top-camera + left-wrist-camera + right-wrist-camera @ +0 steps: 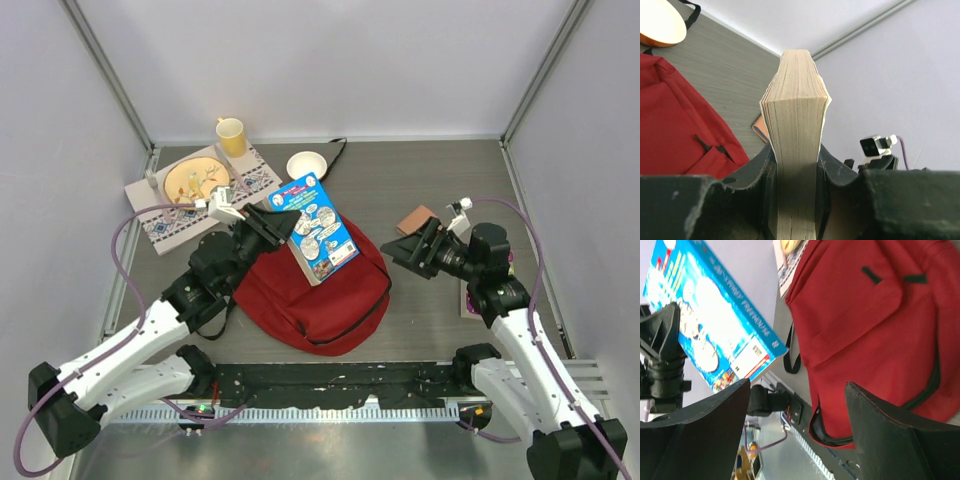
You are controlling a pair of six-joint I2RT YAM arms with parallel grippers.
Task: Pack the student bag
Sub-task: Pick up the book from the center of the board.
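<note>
The student bag, a dark-red backpack with black zipper lines, lies flat on the table in front of the arms; it also shows in the left wrist view and the right wrist view. My left gripper is shut on a thick book with a blue cartoon cover and holds it above the bag's far edge. The book's page edge stands between the left fingers. Its cover shows in the right wrist view. My right gripper is open and empty, just right of the bag.
A patterned placemat with a wooden plate and cutlery lies at the back left. A yellow mug stands behind it and a white bowl to the right of it. A brown notebook lies by the right gripper.
</note>
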